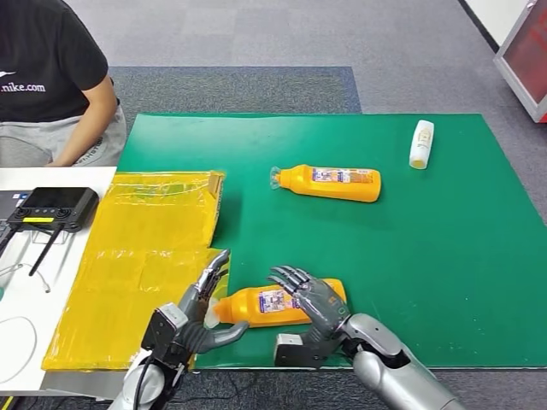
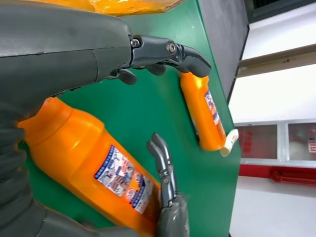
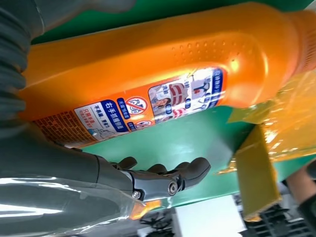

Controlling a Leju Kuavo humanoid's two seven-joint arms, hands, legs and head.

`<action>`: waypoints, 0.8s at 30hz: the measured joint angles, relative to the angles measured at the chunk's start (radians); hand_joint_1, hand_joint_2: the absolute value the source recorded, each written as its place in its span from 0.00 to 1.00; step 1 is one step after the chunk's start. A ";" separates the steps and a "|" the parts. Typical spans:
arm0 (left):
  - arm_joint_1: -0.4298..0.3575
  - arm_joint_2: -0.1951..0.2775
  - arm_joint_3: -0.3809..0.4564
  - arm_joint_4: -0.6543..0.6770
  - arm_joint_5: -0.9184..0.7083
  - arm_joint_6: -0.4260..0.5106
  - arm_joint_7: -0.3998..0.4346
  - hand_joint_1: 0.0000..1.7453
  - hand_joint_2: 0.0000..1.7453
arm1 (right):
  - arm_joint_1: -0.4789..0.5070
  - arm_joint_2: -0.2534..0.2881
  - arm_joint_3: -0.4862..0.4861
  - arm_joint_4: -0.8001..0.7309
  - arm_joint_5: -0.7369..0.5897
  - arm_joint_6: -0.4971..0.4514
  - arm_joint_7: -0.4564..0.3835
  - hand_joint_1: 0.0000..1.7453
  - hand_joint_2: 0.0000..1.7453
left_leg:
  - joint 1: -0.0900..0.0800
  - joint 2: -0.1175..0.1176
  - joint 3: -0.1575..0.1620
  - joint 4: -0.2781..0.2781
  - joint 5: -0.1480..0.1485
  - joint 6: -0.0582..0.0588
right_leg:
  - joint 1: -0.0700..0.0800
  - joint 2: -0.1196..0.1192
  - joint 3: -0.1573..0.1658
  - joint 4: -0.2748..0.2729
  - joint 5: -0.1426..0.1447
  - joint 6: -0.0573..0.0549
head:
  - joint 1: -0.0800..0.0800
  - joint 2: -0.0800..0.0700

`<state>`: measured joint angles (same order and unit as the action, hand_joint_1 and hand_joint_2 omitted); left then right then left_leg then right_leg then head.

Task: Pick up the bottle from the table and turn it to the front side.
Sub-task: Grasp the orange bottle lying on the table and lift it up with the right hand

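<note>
An orange bottle (image 1: 274, 305) is seen lying on its side at the near edge of the green table (image 1: 419, 273), its neck pointed toward the yellow bags (image 1: 142, 256) and its label facing up. It is flanked by both hands. The right hand (image 1: 316, 301) is laid over the base end of the bottle, fingers (image 1: 291, 278) spread and arched above it — no closed grasp is shown. The left hand (image 1: 206, 312) is placed at the neck end, its thumb reaching under the cap and its fingers (image 1: 216, 269) extended apart, nothing gripped.

A second orange bottle (image 1: 332, 183) is found lying mid-table, well apart, and a small white bottle (image 1: 421, 143) near the far edge. A seated person (image 1: 51, 77) is seen beside a black controller (image 1: 51, 207).
</note>
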<state>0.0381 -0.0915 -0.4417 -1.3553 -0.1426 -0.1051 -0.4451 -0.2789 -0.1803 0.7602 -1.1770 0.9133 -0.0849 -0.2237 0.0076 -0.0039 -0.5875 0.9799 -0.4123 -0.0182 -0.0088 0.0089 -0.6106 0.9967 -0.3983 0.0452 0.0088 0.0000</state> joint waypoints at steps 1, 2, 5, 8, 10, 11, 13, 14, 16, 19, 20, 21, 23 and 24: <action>0.003 0.000 0.000 -0.001 -0.002 0.003 0.001 0.00 1.00 | 0.000 0.002 0.002 -0.004 0.005 -0.002 0.018 0.00 1.00 | 0.000 0.000 0.000 0.000 0.000 0.000 | 0.000 0.000 0.000 0.000 0.000 0.000 | 0.000 0.000; 0.006 0.000 0.000 -0.002 -0.003 0.005 0.003 0.00 1.00 | 0.000 0.003 0.004 -0.007 0.011 -0.002 0.034 0.00 1.00 | 0.000 0.000 0.000 0.000 0.000 0.000 | 0.000 0.000 0.000 0.000 0.000 0.000 | 0.000 0.000; 0.017 0.001 0.001 -0.010 -0.006 0.015 0.012 0.00 1.00 | 0.000 0.005 0.007 -0.015 0.032 0.011 0.088 0.00 1.00 | 0.000 0.000 0.000 0.000 0.000 0.000 | 0.000 0.000 0.000 0.000 0.000 0.000 | 0.000 0.000; 0.027 0.003 0.004 -0.021 -0.010 0.019 0.022 0.00 1.00 | -0.010 0.006 0.009 -0.017 0.052 0.042 0.139 0.00 1.00 | 0.000 0.000 0.000 0.000 0.000 0.000 | 0.000 0.000 0.000 0.000 0.000 0.000 | 0.000 0.000; 0.031 0.005 0.006 -0.025 -0.012 0.019 0.024 0.00 1.00 | -0.018 0.006 0.011 -0.017 0.059 0.054 0.154 0.00 1.00 | 0.000 0.000 0.000 0.000 0.000 0.000 | 0.000 0.000 0.000 0.000 0.000 0.000 | 0.000 0.000; 0.033 0.006 0.007 -0.027 -0.012 0.019 0.024 0.00 1.00 | -0.021 0.006 0.011 -0.017 0.061 0.059 0.160 0.00 1.00 | 0.000 0.000 0.000 0.000 0.000 0.000 | 0.000 0.000 0.000 0.000 0.000 0.000 | 0.000 0.000; 0.035 0.006 0.009 -0.030 -0.013 0.022 0.027 0.00 1.00 | -0.029 0.006 0.014 -0.014 0.068 0.079 0.178 0.00 1.00 | 0.000 0.000 0.000 0.000 0.000 0.000 | 0.000 0.000 0.000 0.000 0.000 0.000 | 0.000 0.000; 0.036 0.007 0.011 -0.032 -0.013 0.024 0.030 0.00 1.00 | -0.036 0.006 0.017 -0.011 0.071 0.092 0.192 0.00 1.00 | 0.000 0.000 0.000 0.000 0.000 0.000 | 0.000 0.000 0.001 0.000 0.000 0.000 | 0.000 0.000; 0.039 0.007 0.015 -0.036 -0.014 0.029 0.033 0.00 1.00 | -0.054 0.006 0.023 -0.003 0.073 0.117 0.217 0.00 1.00 | 0.000 0.000 0.001 0.000 0.000 0.000 | 0.000 0.000 0.001 0.000 0.001 0.000 | 0.000 0.000; 0.046 0.008 0.023 -0.042 -0.016 0.038 0.034 0.00 1.00 | -0.080 0.006 0.031 0.015 0.074 0.139 0.247 0.00 1.00 | 0.000 0.000 0.001 0.000 0.001 0.000 | 0.000 0.000 0.001 0.000 0.001 0.000 | 0.000 0.000; 0.049 0.009 0.024 -0.043 -0.017 0.041 0.033 0.00 1.00 | -0.086 0.005 0.033 0.021 0.074 0.141 0.254 0.01 1.00 | 0.000 0.000 0.001 0.000 0.001 0.000 | 0.000 0.000 0.001 0.000 0.001 0.000 | 0.000 0.000; 0.053 0.010 0.025 -0.044 -0.019 0.045 0.032 0.00 1.00 | -0.090 0.005 0.034 0.027 0.075 0.140 0.257 0.12 1.00 | 0.000 0.000 0.001 0.000 0.001 0.000 | 0.000 0.000 0.001 0.000 0.001 0.000 | 0.000 0.000; 0.060 0.013 0.027 -0.044 -0.021 0.049 0.030 0.00 1.00 | -0.096 0.004 0.038 0.036 0.080 0.134 0.260 0.48 1.00 | 0.000 0.000 0.001 0.000 0.001 0.000 | 0.000 0.000 0.001 0.000 0.001 0.000 | 0.000 0.000; 0.062 0.014 0.028 -0.044 -0.021 0.051 0.030 0.00 1.00 | -0.098 0.004 0.039 0.042 0.085 0.129 0.260 0.71 1.00 | 0.000 0.000 0.001 0.000 0.001 0.000 | 0.000 0.000 0.001 0.000 0.001 0.000 | 0.000 0.000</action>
<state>0.1002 -0.0777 -0.4134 -1.3996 -0.1640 -0.0544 -0.4152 -0.3773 -0.1766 0.7995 -1.1353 0.9985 0.0439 0.0363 0.0076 -0.0039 -0.5864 0.9799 -0.4115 -0.0184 -0.0088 0.0090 -0.6098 0.9967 -0.3974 0.0452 0.0087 0.0000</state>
